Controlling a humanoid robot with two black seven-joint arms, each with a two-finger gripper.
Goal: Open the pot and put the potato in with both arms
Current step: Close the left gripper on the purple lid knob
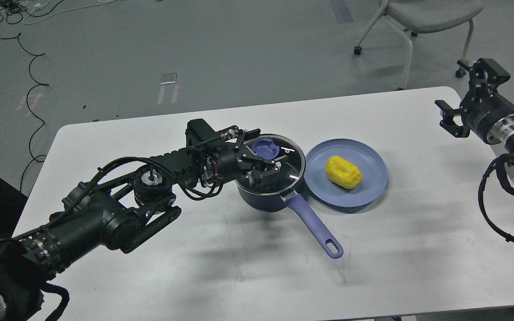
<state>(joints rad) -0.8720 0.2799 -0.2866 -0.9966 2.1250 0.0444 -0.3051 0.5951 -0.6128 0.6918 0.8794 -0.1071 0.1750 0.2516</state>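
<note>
Left arm (105,209) reaching in from lower left, left gripper (263,167) over the glass lid (279,171), jaws spread around the purple knob (265,148); closed on it or not, cannot tell. Lid sitting on the pot (261,198), so pot not yet open. Pot near middle of the surface (194,267), lavender handle (312,225) pointing toward the near right.

Handling, as a guess: lid rigid glass, smooth, breakable if dropped; knob the only sensible hold, a straight lift likely best. Pot stiff, looks light, could skid on the smooth top if nudged sideways.

Just right of pot, blue plate (364,196), rim beside the pot wall, touching or not unclear. Potato (343,171) lying on the plate, bright yellow, lumpy oval. Probably a light toy, rounded, might roll or slip out of a pinch; best taken across the narrow middle.

Far right, right gripper (455,118) hanging above the surface edge, well apart from the potato, jaws parted and holding nothing.

Surface white, flat, rounded corners, faint scuffs. Room: grey floor, black cables (29,67) upper left, wheeled chair (422,18) upper right.
</note>
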